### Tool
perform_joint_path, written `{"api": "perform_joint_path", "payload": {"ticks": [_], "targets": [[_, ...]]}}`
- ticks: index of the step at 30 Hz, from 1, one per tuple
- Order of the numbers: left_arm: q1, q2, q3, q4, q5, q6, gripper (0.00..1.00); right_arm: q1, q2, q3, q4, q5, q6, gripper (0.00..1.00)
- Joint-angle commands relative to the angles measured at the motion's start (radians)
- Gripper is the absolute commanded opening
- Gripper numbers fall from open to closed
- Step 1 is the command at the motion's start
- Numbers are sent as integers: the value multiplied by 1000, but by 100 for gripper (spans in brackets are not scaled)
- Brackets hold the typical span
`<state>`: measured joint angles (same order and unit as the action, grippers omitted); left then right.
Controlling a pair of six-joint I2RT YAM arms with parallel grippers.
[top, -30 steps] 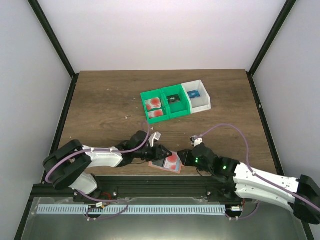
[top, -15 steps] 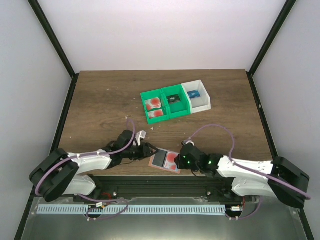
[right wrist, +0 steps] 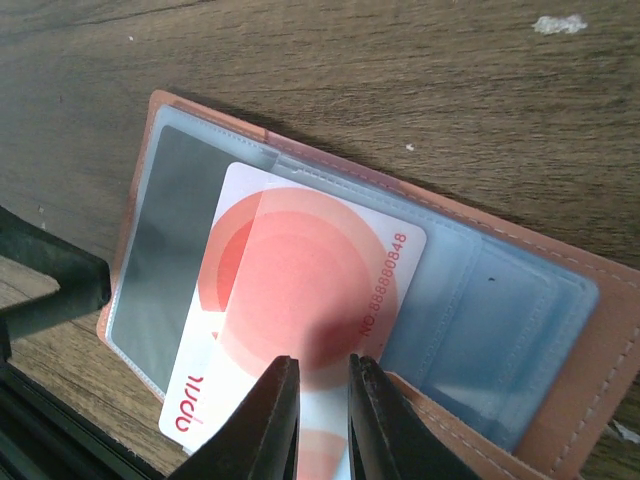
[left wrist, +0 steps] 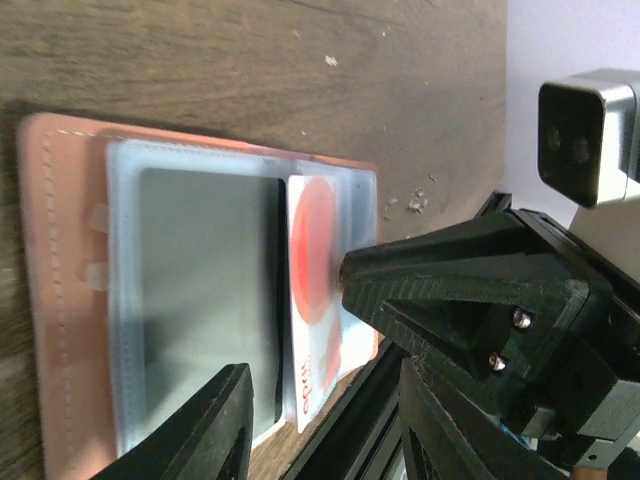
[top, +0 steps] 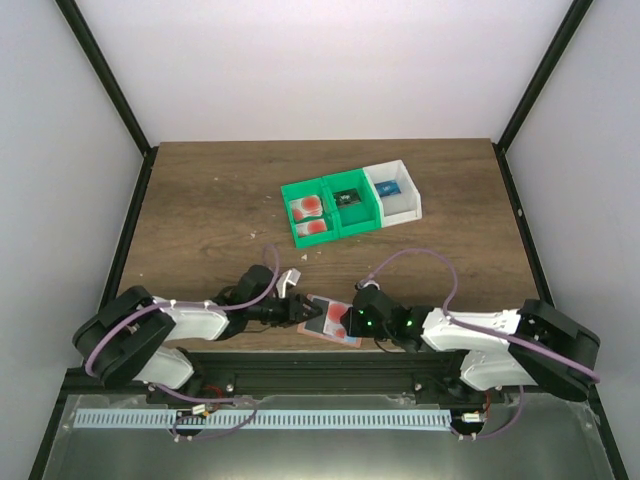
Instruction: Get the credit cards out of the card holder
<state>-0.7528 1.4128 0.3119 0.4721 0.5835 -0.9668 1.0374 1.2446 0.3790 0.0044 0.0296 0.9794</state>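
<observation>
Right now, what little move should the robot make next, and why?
Probably the left pincer should grip the credit card's freed edge and pull it toward itself, clear of the card holder. The card is already partly out of its pocket with the right pincer's fingertips at its near end, and the open left pincer sits over the holder's other half.

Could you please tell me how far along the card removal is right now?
Done: two red-marked cards lie in the green bin. In hand: the card holder lies open, one card partly out of its pocket, the right fingers close together on its near end; whether they grip it is unclear. The left fingers stand open at the holder's other side. Left: freeing that card; the other visible pockets look empty.
</observation>
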Motion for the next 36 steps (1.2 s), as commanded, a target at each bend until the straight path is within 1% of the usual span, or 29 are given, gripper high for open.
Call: {"api": "perform_joint_path", "payload": {"ticks": [1,5,14,16,20,32,33,36], "targets": [[-25,23,13,53,24,16,43,6,25,11,-26,7,-12,16],[-38,61,33,45,11,29,40,6,12,9,-30,11,-13,16],[-74,146,46,130,16,-3,36,7,5,-1,-24,10,-13,16],[-81,164,46,173,26,-21,33,6,9,-2,-19,8,-14,16],[-90,184,47,205,31,-42,29,7,10,-7,-9,3,-12,16],[-97,206,43,218,19,-55,18,7,-8,-25,2,0,-9,16],[-98,209,44,222,21,-57,17,6,-7,-25,4,0,-9,16],[-99,213,44,233,24,-64,8,7,-7,-29,4,0,-9,16]]}}
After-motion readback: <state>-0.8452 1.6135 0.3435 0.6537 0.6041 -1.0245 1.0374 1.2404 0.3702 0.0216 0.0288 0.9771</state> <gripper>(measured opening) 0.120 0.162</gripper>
